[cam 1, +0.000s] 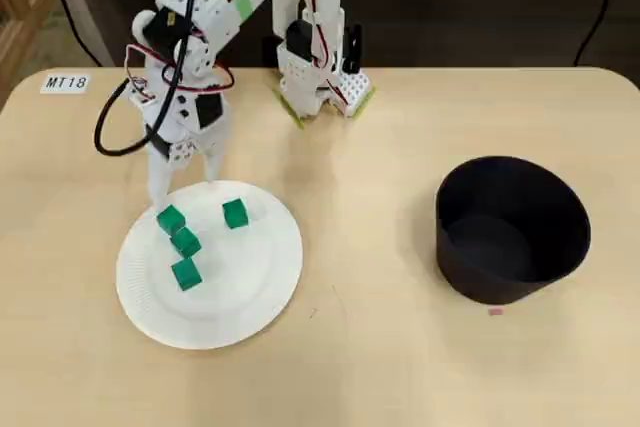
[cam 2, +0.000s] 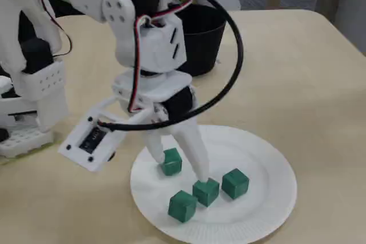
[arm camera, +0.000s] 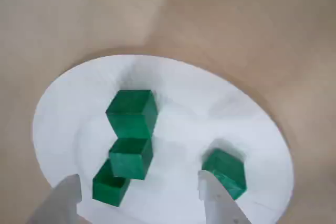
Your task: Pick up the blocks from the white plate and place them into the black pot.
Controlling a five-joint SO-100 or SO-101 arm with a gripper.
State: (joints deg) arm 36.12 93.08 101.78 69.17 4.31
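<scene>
Even, soft indoor light fills all three views, bright enough to show colour clearly, with no harsh glare. In the overhead view the tabletop (cam 1: 400, 367) is evenly lit, and the black pot (cam 1: 512, 230) reads as a dark, nearly featureless shape with a faint shadow at its near edge. The picture is slightly soft overall. The wrist view is the blurriest: the white plate (arm camera: 252, 124) looks washed out and hazy, and the gripper (arm camera: 139, 198) fingertips at the bottom edge are out of focus. In the fixed view the green blocks (cam 2: 235, 183) cast small soft shadows on the plate, and the far background is dim.
</scene>
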